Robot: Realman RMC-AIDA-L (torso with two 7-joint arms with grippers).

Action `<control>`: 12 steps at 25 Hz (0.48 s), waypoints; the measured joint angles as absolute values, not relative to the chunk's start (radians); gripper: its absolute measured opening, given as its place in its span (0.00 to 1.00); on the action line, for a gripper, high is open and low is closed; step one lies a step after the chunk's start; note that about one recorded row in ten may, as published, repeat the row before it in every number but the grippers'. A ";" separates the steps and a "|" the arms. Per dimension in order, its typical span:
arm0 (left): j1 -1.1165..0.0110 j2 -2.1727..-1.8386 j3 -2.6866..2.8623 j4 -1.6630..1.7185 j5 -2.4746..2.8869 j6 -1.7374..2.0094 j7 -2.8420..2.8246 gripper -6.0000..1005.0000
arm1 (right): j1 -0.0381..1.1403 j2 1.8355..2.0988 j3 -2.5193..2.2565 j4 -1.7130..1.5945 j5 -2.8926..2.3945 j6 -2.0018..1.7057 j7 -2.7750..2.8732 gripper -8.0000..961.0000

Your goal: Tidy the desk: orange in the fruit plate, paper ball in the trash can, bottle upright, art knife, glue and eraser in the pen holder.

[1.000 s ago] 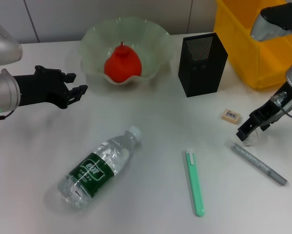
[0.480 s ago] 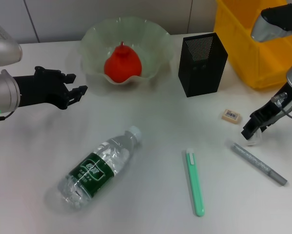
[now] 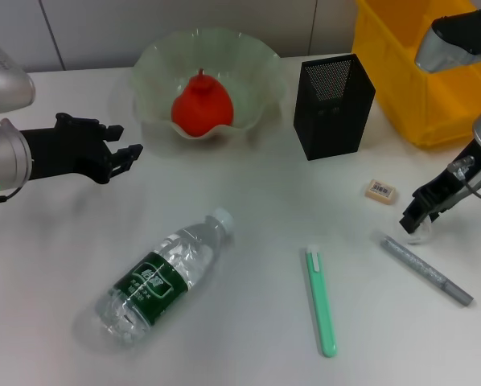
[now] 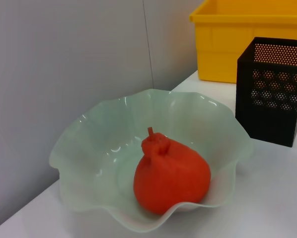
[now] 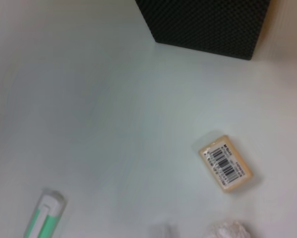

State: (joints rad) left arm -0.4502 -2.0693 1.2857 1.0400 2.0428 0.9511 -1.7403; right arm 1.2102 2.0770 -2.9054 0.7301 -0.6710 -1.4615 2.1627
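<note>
White paper ball (image 3: 420, 232) pinched in right gripper (image 3: 416, 217), at about the same height as a second ago, beside eraser (image 3: 380, 190). Left gripper (image 3: 124, 143) unchanged, fingers spread, beside fruit plate (image 3: 156, 60). Pale desk (image 3: 248, 201), grey wall panels behind. Orange (image 3: 201, 104) in fruit plate. Pen holder (image 3: 333, 106) near plate, yellow trash can (image 3: 393, 72) past it. Bottle (image 3: 164, 273) lying flat, well below plate.
</note>
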 joint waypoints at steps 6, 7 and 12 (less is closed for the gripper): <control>-0.447 -2.069 1.283 1.040 2.042 0.951 -1.741 0.39 | 1.210 2.079 -2.905 0.730 -0.663 -1.465 2.163 0.36; -0.447 -2.069 1.282 1.040 2.042 0.951 -1.741 0.39 | 1.210 2.080 -2.905 0.730 -0.661 -1.465 2.163 0.35; -0.444 -2.069 1.278 1.036 2.042 0.951 -1.741 0.39 | 1.210 2.082 -2.905 0.742 -0.616 -1.472 2.150 0.35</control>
